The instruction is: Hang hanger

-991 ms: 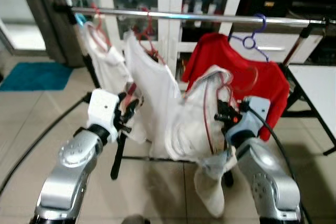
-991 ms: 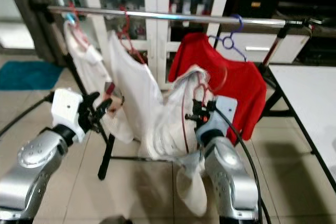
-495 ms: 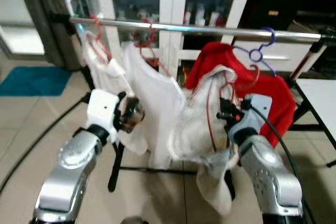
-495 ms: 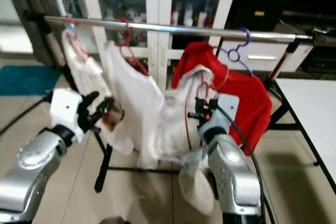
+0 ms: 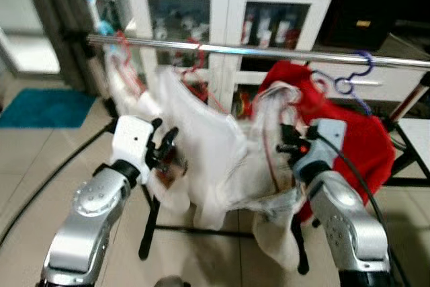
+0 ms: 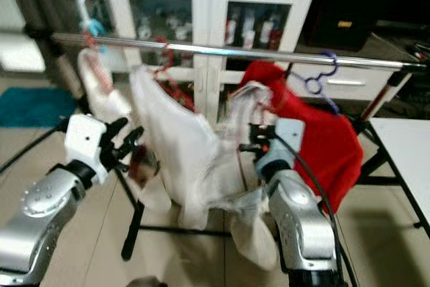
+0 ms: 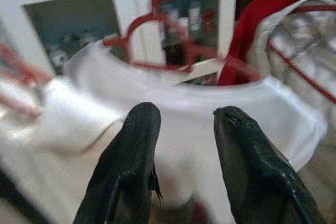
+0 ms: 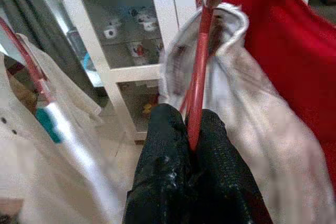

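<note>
Rail: I see a long shiny chrome metal bar [image 5: 269,53].
Hanger: thin glossy red plastic hanger [image 8: 202,51].
Garment: soft matt white cloth shirt [image 5: 208,139].
Fingers: matt black rubbery fingers [image 7: 134,156].

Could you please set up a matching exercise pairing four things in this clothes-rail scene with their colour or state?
Things:
1. Left gripper
2. Right gripper
3. Rightmost hanger on the rail
4. Garment on the rightmost hanger

Colour or state:
A. Red
B. Purple
C. Fingers apart, before a white shirt
D. Shut on a red hanger that carries a pale garment

Pairs: 1-C, 2-D, 3-B, 4-A
</note>
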`<state>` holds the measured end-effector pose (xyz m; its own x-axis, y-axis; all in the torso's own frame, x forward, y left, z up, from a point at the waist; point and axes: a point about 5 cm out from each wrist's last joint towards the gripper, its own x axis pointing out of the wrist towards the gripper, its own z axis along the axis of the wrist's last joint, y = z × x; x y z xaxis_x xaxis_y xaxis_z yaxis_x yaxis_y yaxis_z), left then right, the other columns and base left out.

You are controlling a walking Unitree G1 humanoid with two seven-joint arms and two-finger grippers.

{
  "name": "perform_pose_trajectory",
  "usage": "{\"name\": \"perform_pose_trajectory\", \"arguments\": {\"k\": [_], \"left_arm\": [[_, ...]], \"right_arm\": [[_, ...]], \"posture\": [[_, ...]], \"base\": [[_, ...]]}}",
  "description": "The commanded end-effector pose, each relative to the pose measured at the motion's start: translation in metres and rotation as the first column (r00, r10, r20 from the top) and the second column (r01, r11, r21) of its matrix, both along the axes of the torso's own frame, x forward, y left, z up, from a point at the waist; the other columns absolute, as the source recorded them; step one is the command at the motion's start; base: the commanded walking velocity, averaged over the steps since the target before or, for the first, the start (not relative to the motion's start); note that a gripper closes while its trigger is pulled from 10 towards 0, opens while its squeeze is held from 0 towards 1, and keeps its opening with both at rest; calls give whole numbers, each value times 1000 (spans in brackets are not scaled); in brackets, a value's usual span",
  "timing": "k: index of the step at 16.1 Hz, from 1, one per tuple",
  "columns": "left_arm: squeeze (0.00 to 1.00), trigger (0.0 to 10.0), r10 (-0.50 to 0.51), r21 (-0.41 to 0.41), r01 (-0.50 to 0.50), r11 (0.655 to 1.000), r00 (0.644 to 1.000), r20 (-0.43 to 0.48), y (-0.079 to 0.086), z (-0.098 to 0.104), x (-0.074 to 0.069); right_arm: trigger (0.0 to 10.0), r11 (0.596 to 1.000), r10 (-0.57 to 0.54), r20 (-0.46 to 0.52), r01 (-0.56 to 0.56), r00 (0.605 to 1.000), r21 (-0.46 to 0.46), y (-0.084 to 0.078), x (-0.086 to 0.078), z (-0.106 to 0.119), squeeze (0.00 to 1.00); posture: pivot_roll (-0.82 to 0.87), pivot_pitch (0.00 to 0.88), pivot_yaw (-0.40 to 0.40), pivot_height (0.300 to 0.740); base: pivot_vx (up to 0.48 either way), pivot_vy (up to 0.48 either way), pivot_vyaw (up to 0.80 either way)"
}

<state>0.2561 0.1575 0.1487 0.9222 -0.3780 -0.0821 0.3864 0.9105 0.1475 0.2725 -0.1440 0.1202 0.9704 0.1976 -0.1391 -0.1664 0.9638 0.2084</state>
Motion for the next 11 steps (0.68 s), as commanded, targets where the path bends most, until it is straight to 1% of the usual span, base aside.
{"name": "perform_pose_trajectory", "arguments": {"k": [1, 2, 3, 4, 6, 7, 9, 11], "left_arm": [[0, 10000, -36, 0, 36, 999, 999, 6, -7, 2, -1], [0, 10000, -48, 9, 48, 999, 999, 11, -9, 3, -1], [0, 10000, -66, 3, 66, 998, 998, 13, -11, 4, -2], [0, 10000, -88, -9, 88, 996, 996, 10, -13, 5, -3], [0, 10000, -141, 20, 141, 990, 990, 7, -16, 7, -5], [0, 10000, -190, 31, 190, 981, 982, 11, -19, 8, -8], [0, 10000, -253, 29, 252, 967, 967, 26, -23, 12, -11], [0, 10000, -286, 21, 286, 958, 958, 22, -25, 12, -13]], "right_arm": [[10000, 1000, 4, 113, -2, 994, -15, -3, 2, 21, 0], [10000, 999, -23, 118, 18, 993, 38, -4, 1, 22, 0], [10000, 996, -44, 123, 34, 991, 82, -6, 1, 22, 0], [10000, 996, -45, 133, 35, 990, 79, -7, 1, 23, 0], [10000, 996, -53, 159, 41, 986, 80, -10, 1, 27, 0], [10000, 995, -61, 183, 46, 981, 86, -12, 2, 30, 0], [10000, 993, -76, 222, 54, 972, 104, -14, 4, 37, 0], [10000, 993, -83, 244, 58, 966, 105, -15, 6, 40, 0]], "posture": [[98, 47, -25, 740], [98, 47, -25, 740], [99, 48, -27, 740], [97, 48, -29, 740], [97, 49, -32, 740], [96, 49, -34, 740], [96, 46, -38, 740], [96, 43, -42, 740]], "base": [[360, 0, 800], [345, 0, 0], [0, 0, 0], [0, 0, 0], [0, 0, 0], [0, 0, 0], [0, 0, 0], [0, 0, 0]]}}
